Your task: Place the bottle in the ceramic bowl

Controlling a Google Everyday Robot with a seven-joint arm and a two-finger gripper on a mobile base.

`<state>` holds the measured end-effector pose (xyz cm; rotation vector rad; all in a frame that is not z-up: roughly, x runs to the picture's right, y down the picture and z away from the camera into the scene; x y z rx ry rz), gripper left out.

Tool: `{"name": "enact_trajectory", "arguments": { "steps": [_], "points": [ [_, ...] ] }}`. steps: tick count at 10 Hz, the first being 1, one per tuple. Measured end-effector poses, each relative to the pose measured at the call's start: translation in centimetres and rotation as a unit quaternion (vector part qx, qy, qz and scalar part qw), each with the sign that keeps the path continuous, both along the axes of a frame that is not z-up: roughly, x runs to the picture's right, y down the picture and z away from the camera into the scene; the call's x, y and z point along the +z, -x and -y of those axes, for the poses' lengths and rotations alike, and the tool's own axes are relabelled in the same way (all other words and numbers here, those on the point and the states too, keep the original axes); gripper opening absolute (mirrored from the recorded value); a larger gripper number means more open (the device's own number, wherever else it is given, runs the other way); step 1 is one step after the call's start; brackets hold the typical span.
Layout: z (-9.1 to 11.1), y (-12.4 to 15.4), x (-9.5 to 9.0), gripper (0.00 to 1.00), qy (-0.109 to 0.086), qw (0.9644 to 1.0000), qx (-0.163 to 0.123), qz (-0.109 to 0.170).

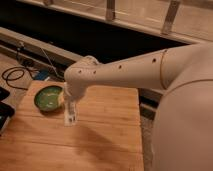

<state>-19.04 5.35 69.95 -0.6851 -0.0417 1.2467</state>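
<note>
The ceramic bowl (pixel 47 98) is small, round and green inside, and it sits at the back left of the wooden table (pixel 105 137). My gripper (pixel 68 106) hangs down from the white arm, just right of the bowl's rim. It is shut on the bottle (pixel 70 118), a slim pale bottle with a white label, held upright. The bottle's lower end is well above the tabletop, beside the bowl's right edge and outside it. The bottle's cap is hidden by the gripper.
My white arm (pixel 135 67) reaches across from the right, with its bulky body (pixel 185 125) filling the right side. Black cables (pixel 12 76) lie on the floor behind the table's left corner. A dark object (pixel 4 114) sits at the left edge. A dark channel and rail run behind.
</note>
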Motion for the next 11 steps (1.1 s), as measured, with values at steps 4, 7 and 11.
{"name": "enact_trajectory", "arguments": {
  "steps": [4, 7, 11],
  "points": [
    [3.4, 7.8, 4.4, 0.00, -0.004, 0.9979, -0.056, 0.032],
    [3.9, 13.1, 9.0, 0.00, 0.015, 0.9937, -0.079, 0.078],
    [3.8, 15.2, 11.7, 0.31, 0.028, 0.9908, -0.080, 0.105]
  ]
}}
